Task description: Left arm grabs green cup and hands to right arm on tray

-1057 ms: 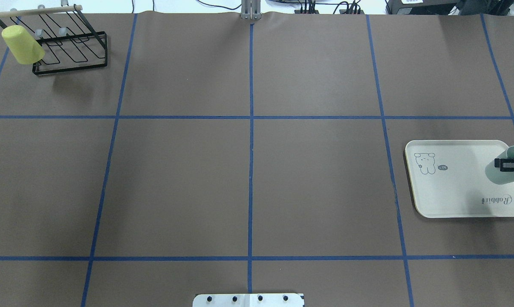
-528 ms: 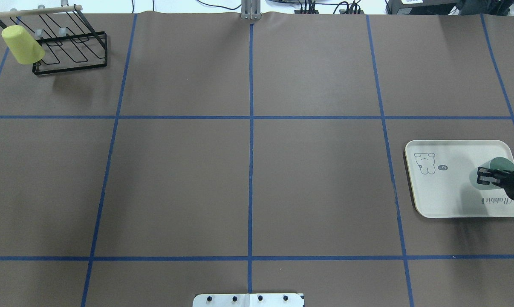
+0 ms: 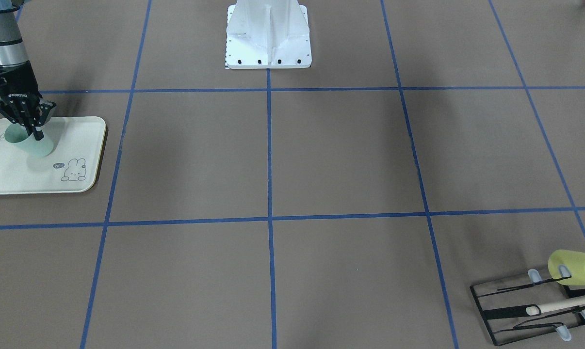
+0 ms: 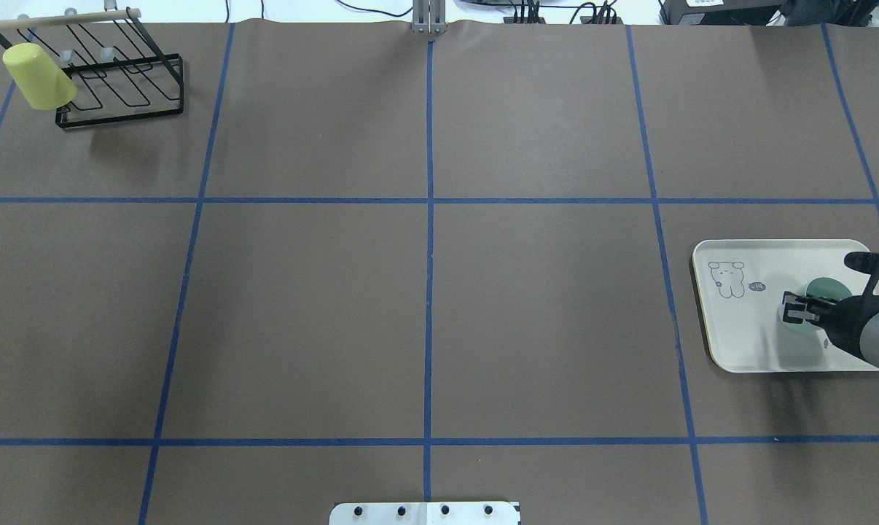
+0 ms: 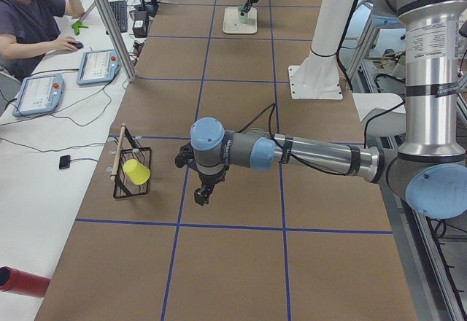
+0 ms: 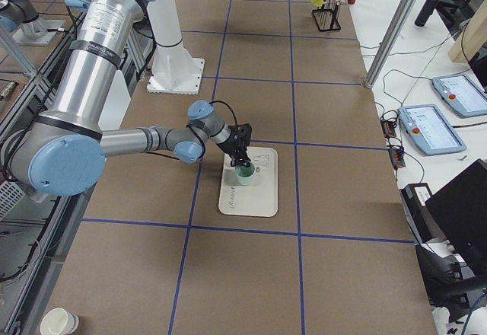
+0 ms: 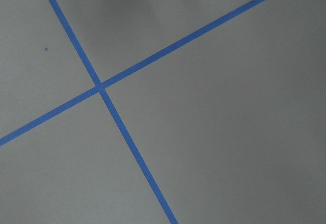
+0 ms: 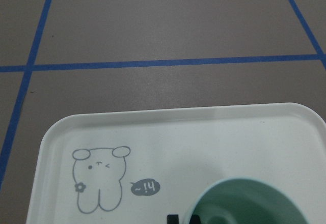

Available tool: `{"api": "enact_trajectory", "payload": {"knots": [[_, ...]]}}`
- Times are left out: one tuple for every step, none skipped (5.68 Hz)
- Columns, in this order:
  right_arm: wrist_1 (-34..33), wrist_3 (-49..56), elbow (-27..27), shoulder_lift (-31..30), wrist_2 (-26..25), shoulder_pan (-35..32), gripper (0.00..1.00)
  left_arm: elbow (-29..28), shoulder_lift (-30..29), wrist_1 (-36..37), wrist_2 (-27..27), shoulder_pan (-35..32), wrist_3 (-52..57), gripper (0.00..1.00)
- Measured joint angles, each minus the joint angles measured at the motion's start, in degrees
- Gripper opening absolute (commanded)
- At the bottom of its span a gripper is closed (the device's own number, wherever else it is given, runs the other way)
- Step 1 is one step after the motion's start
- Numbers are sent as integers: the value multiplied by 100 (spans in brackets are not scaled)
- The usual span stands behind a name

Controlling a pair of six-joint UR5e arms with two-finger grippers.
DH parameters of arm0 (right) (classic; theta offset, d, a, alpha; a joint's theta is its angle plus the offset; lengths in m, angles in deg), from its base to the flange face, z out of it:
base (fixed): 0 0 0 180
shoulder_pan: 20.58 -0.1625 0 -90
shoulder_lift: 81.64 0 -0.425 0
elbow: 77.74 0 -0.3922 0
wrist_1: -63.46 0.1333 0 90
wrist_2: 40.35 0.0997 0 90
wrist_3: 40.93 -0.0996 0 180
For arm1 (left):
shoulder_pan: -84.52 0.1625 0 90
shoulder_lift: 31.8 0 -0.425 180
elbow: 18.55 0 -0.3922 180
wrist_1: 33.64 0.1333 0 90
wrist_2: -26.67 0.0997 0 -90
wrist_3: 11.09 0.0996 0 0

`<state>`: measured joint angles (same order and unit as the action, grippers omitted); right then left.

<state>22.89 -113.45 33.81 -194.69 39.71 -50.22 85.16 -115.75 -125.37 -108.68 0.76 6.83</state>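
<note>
The pale green cup (image 4: 823,289) stands mouth up on the cream tray (image 4: 745,335), at its right half in the overhead view. My right gripper (image 4: 794,310) is letting go of the cup's rim wall from above. The front view shows the same release of the cup (image 3: 41,146) over the tray (image 3: 11,177). The right wrist view shows the cup's open mouth (image 8: 244,203) and the tray's bunny drawing (image 8: 99,178). My left gripper (image 5: 203,193) hangs above bare table near the wire rack. I cannot tell whether it is open or shut.
A black wire rack (image 4: 119,80) with a yellow-green cup (image 4: 38,76) on a prong stands at the far left corner. The robot's white base (image 3: 268,34) is at the near middle edge. An operator (image 5: 29,14) sits beside the table.
The right gripper has carried the green cup from the tray's right edge inward over the tray and down. The cup has gone from tilted to mouth up.
</note>
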Motion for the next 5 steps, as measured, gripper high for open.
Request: {"api": "enact_trajectory", "payload": {"knots": [[-105, 339, 110, 35, 596, -363, 99, -4, -4, 7, -3, 0, -6, 100], [-342, 1029, 212, 58, 1663, -1182, 99, -24, -5, 12, -7, 1, -7, 100], [-780, 1841, 260, 148, 2750, -2091, 100, -73, -10, 14, -45, 1, -8, 100], [-1579, 2668, 269, 414, 3628, -2862, 100, -188, -11, 7, -86, 1, -3, 100], [-2788, 3594, 238, 911, 4071, -3414, 99, -421, -11, -30, -65, -68, 17, 100]]}}
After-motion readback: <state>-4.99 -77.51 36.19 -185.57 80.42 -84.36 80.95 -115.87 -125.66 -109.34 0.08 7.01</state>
